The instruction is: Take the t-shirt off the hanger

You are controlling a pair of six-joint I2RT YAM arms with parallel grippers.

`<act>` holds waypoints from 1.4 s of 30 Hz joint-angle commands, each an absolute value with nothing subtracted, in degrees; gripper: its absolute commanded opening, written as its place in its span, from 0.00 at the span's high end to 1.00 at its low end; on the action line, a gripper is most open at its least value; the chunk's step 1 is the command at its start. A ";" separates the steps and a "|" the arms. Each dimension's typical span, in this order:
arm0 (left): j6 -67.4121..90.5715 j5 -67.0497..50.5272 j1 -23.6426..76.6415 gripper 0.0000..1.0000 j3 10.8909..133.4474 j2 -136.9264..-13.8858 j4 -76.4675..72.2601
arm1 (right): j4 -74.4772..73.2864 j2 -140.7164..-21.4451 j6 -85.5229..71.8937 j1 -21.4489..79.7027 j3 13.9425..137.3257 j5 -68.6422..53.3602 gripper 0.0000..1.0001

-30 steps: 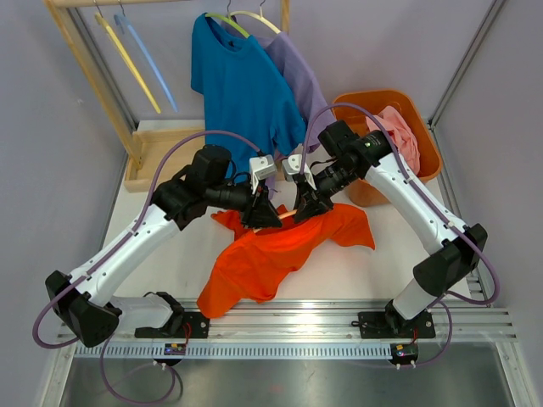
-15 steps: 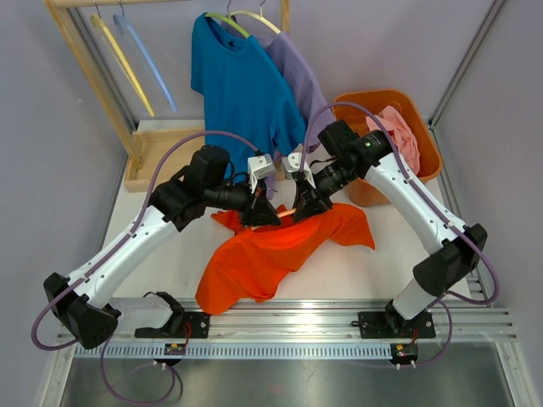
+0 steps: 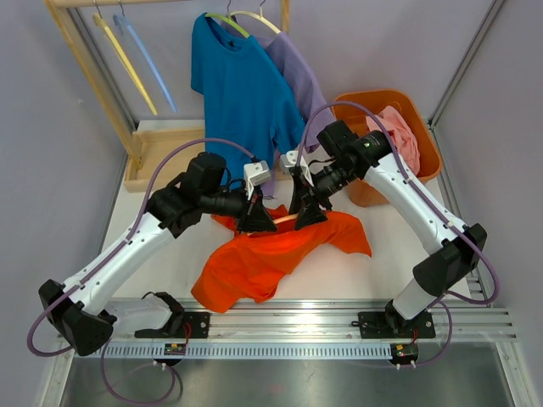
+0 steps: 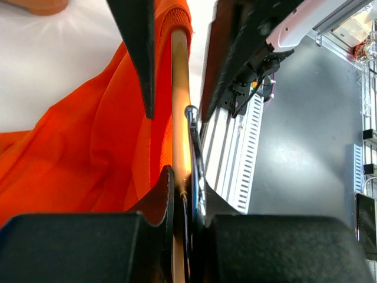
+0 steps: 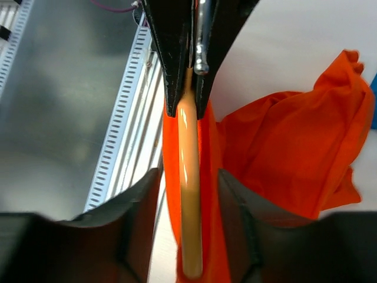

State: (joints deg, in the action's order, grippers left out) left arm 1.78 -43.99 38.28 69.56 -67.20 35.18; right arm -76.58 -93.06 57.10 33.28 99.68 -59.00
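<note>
Step in hand: separating the garment from the hanger; the orange t-shirt (image 3: 254,263) is not yet free.

Left gripper (image 3: 257,222): pressed together on the tan hanger (image 4: 179,88) at the base of its metal hook (image 4: 191,118); it holds the hanger well above the desk (image 3: 382,271).

Right gripper (image 3: 307,212): spread; its fingers (image 5: 232,206) straddle the hanger arm and the orange cloth over it, pinching nothing.

T-shirt position: draped over the hanger arm at the point where both grippers meet; the remainder lies crumpled on the desk, below and to the left of the grippers, with one fold running out to the right.

Next move, as judged: close the right gripper on cloth only, not on the hanger arm; draw the cloth along and off the arm's end while the left gripper keeps the hanger fixed.
</note>
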 commanded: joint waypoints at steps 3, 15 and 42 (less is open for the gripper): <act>3.51 -42.72 38.15 1.00 67.77 -64.43 33.49 | -75.68 -91.93 48.97 33.40 103.53 -58.01 0.42; 10.27 -34.03 35.69 1.00 65.30 -61.35 29.72 | -72.16 -92.90 41.75 28.58 110.30 -58.09 0.34; 36.47 -19.42 33.31 1.00 68.20 -63.11 17.93 | -33.92 -87.45 -17.13 29.88 93.69 -21.62 0.39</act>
